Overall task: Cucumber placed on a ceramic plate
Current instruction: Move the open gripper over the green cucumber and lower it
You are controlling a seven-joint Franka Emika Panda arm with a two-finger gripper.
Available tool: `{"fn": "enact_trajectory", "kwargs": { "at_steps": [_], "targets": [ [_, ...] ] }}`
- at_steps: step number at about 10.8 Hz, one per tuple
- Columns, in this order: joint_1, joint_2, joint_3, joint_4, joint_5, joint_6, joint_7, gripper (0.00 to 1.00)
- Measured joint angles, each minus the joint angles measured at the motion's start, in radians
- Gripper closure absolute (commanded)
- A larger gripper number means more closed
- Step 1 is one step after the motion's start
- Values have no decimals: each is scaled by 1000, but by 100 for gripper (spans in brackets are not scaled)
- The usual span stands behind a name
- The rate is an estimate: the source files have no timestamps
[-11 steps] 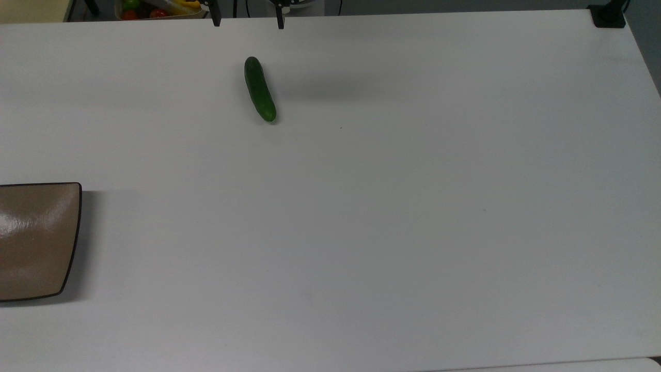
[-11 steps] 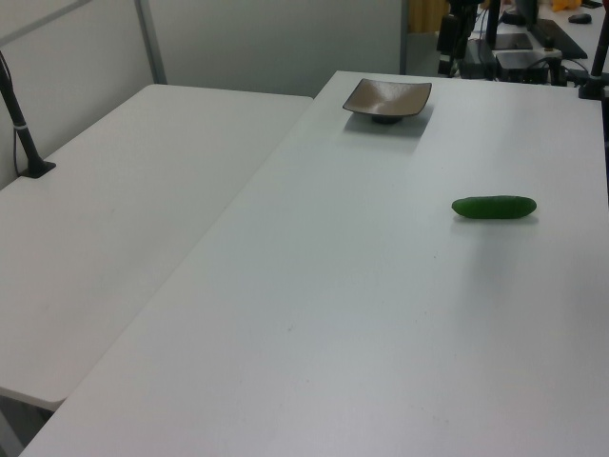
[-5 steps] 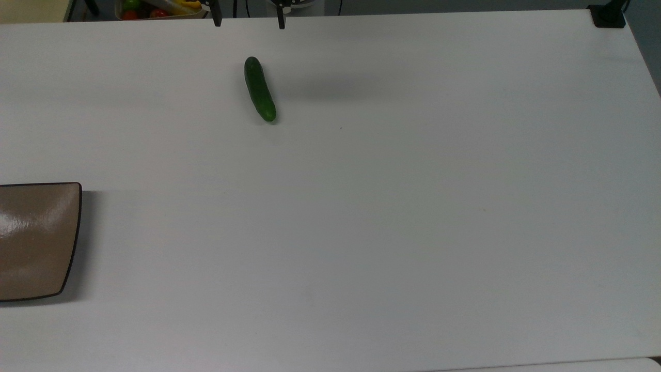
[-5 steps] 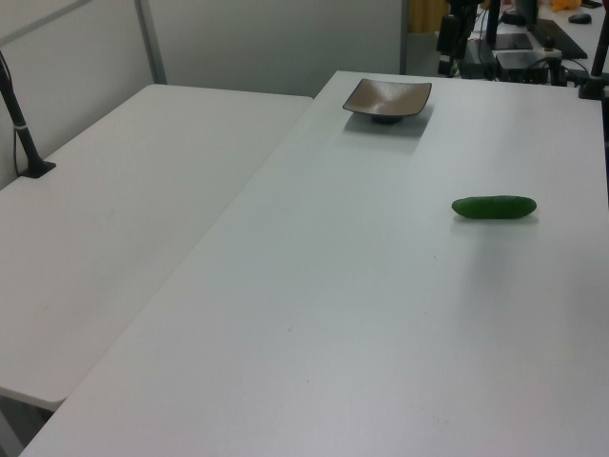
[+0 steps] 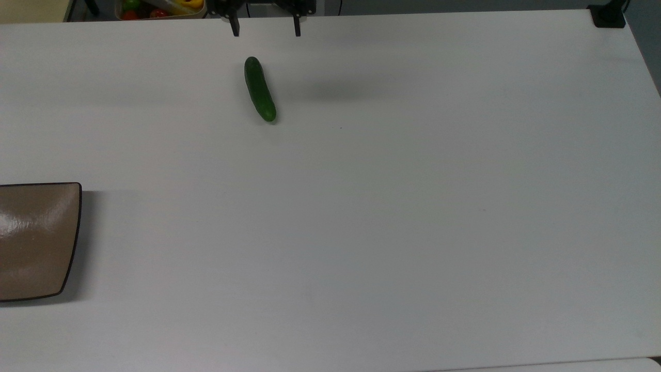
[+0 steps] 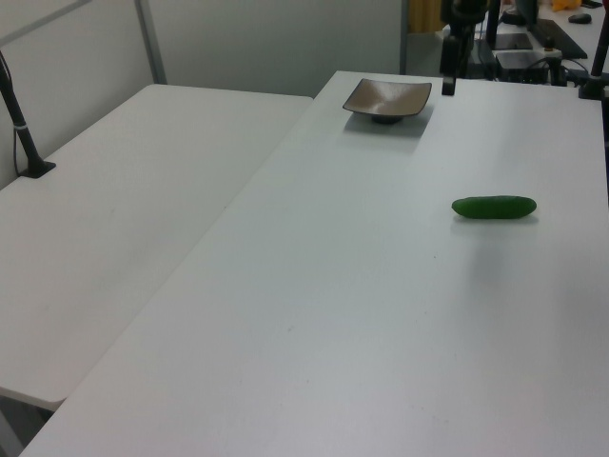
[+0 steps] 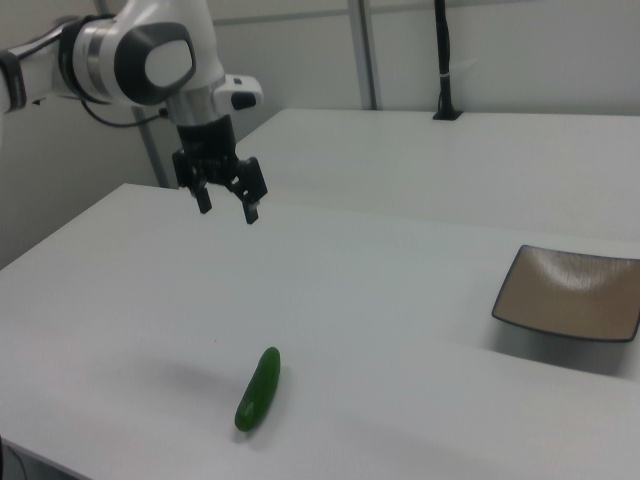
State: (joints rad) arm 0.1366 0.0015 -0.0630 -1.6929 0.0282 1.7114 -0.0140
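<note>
You have a white tabletop [image 5: 392, 217] carrying two things: the cucumber [image 5: 260, 89] lying flat, and well apart from it the ceramic plate [image 5: 36, 240] at the top view's left edge.

In the top view the cucumber [image 5: 260, 89] lies on the surface [image 5: 392, 217] toward the far edge, left of centre, and the ceramic plate [image 5: 32, 240] sits well apart from it at the top view's left edge, nearer the front. The gripper [image 5: 265, 30] hangs at the far edge just behind the cucumber, its fingers [image 5: 235, 27] spread apart and holding nothing. In the right view the gripper [image 7: 228, 205] is above the surface behind the cucumber [image 7: 258, 388], with the ceramic plate [image 7: 570, 293] off to the right view's right.
</note>
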Motion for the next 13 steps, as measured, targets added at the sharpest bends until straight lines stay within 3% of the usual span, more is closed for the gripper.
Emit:
{"fn": "enact_trajectory", "kwargs": {
  "at_steps": [6,9,13],
  "targets": [
    [13,0,18,-148,0,-66,-177,0],
    [8,1,18,-251,-2,-66,-182,0],
    [-13,2,17,-384,-34,96,-182,0]
  ]
}}
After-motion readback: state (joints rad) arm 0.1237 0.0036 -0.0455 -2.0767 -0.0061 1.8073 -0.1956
